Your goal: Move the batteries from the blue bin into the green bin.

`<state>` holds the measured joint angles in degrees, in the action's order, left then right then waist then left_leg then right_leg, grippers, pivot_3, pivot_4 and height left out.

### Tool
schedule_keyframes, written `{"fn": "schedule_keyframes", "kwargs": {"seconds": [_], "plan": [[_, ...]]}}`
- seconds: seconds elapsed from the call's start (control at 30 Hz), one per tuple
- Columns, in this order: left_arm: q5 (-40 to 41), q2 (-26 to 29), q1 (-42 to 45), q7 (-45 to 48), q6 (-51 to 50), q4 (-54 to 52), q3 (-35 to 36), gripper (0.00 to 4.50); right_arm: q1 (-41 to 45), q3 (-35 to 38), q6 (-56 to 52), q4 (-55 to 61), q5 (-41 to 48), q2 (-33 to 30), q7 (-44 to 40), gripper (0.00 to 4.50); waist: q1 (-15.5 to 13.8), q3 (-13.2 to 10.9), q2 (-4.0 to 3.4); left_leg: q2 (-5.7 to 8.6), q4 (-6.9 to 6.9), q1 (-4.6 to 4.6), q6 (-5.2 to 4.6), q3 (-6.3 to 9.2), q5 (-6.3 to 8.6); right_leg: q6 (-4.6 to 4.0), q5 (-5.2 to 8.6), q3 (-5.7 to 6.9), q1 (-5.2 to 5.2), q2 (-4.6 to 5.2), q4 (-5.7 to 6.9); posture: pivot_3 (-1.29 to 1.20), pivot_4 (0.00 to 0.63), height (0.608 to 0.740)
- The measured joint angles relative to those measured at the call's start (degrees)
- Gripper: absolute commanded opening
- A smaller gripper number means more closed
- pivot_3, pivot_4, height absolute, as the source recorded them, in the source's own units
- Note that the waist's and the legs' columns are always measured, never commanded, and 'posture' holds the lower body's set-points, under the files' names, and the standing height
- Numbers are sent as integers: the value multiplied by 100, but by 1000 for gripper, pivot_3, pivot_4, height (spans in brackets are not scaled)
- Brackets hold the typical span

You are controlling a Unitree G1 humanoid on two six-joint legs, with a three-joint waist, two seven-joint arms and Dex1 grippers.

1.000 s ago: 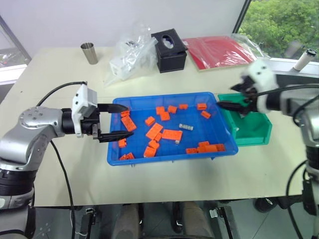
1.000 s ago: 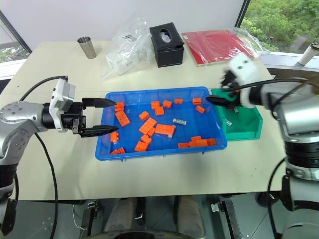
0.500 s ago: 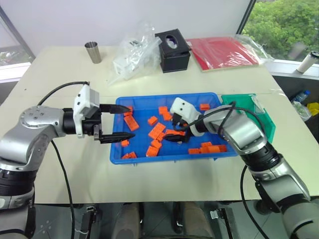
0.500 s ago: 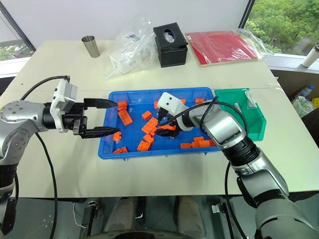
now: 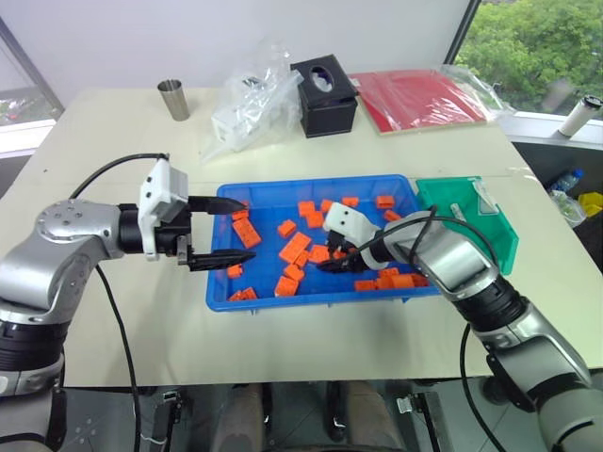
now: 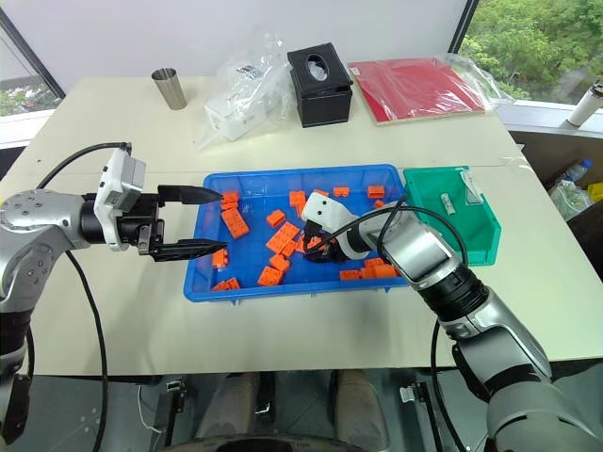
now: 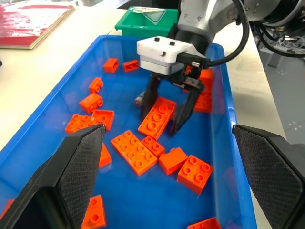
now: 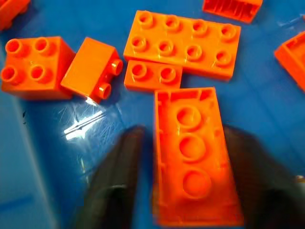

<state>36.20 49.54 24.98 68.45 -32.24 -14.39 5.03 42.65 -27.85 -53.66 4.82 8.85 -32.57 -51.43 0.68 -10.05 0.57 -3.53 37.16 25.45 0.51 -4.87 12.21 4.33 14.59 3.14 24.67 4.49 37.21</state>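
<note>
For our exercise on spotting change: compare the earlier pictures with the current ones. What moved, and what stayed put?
The right gripper swung from above the green bin leftward and down into the blue bin. Its fingers now stand apart astride an orange block. The left gripper stayed open at the blue bin's left end, and both bins kept their places.

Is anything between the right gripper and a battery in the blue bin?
No. An upturned orange block lies on the blue bin floor, right between the right gripper's open fingers. A small grey end, possibly a battery, pokes out beside one finger, outside the gap.
</note>
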Motion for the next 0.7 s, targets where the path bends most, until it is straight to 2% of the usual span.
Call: {"fn": "schedule_keyframes", "kwargs": {"seconds": [0.13,0.37,0.5,0.57,0.63,0.7], "plan": [[-2,1,26,7,7,7,4,4500,66,0,3,-62,-34,93,6,1231,0,0,0,0,0,0,0,-1,0,0,0,0,0,0,0,0,150,736],[-62,-23,108,23,65,98,6,4500,1098,138,260,-865,-110,1362,444,1231,21,0,0,-4,-5,-1,0,0,0,0,0,0,4,-5,8,0,150,736],[-71,-85,139,22,133,104,-8,4500,1201,109,298,-1275,-134,2085,680,3151,-5,2,3,-3,-1,2,1,0,-1,0,-1,0,2,-4,8,0,150,736],[-72,-119,163,22,139,105,-36,4500,1201,53,299,-1341,-157,2188,725,4077,-23,2,3,-1,3,4,1,1,-1,0,-1,0,0,0,8,0,150,736],[-73,-119,167,22,152,112,-38,4500,1202,67,275,-1346,-184,2082,735,4077,-24,2,3,2,5,4,1,1,0,0,-1,0,-2,5,6,0,150,736],[-74,-129,175,23,161,120,-48,4500,1176,206,0,-1052,-158,1674,710,4077,-30,2,3,3,5,5,1,1,0,0,-1,1,-2,7,5,0,150,736]]}}
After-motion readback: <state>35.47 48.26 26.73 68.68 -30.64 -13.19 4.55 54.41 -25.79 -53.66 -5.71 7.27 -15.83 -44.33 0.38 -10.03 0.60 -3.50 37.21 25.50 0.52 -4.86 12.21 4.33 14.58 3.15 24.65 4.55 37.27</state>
